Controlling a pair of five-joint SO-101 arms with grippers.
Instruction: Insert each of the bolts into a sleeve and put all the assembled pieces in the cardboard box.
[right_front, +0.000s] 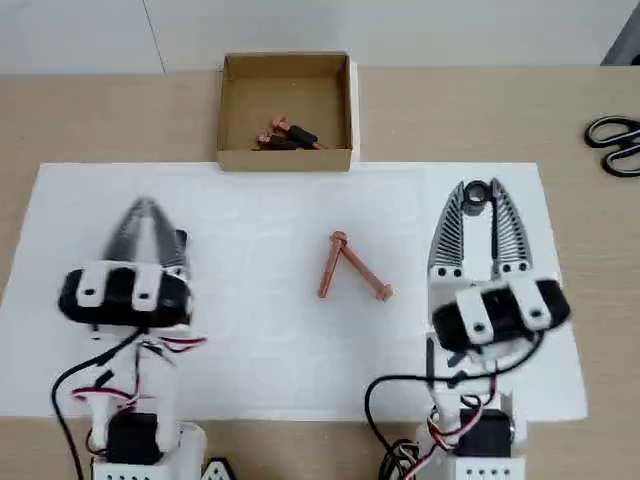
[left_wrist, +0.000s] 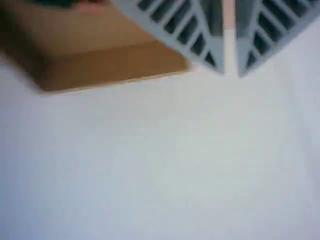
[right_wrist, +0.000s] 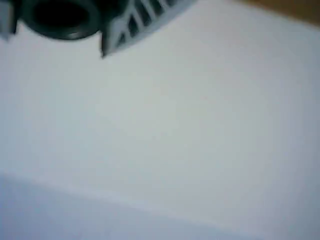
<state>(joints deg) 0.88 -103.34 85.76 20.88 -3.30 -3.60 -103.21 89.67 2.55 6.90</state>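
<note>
Overhead, the right gripper (right_front: 478, 186) pinches a black sleeve (right_front: 477, 190) at its tips. Two bolts (right_front: 332, 265) lie between it and the closed left gripper (right_front: 148, 208), which should probably take one by the head, leaving the shank free. The left wrist view adds the cardboard box (left_wrist: 110, 62) off to the side of that gripper's fingertips. The right wrist view shows the sleeve's open bore.

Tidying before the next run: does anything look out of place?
Only the scissors at the right edge of the table; they serve no part here. Two loose bolts lie touching in a V.
</note>
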